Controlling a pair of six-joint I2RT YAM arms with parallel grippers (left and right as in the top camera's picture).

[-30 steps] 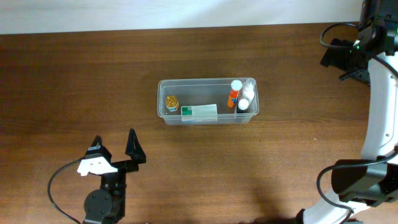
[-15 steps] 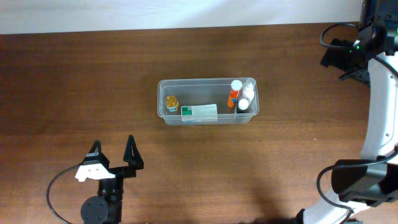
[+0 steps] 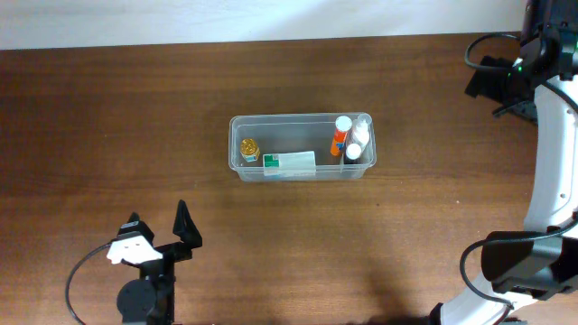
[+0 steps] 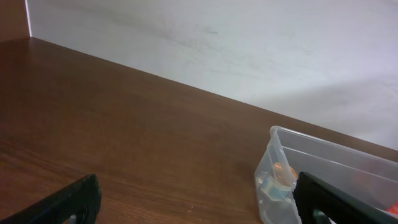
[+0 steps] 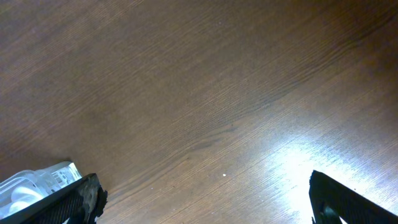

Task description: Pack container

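The clear plastic container [image 3: 298, 116] stands mid-table. Inside it are a small gold-capped bottle [image 3: 249, 149] at the left end, a green-and-white box [image 3: 290, 162] along the near wall, an orange bottle [image 3: 340, 135] and white bottles [image 3: 356, 149] at the right end. My left gripper [image 3: 158, 226] is open and empty, well in front and to the left of the container. The left wrist view shows the container's left end [image 4: 323, 155] and the gold-capped bottle [image 4: 277, 180] beyond the open jaws [image 4: 196, 205]. My right gripper [image 5: 205, 199] is open and empty over bare wood at the far right [image 3: 488, 83].
The table is dark brown wood [image 3: 108, 117]. A white wall [image 4: 249, 43] runs along its far edge. The white right arm [image 3: 551, 153] stands along the right side. A bit of a white labelled bottle [image 5: 31, 183] shows at the lower left of the right wrist view.
My left gripper has drawn back toward the table's front edge, away from the container, still open. The right arm and the container's contents have not moved.
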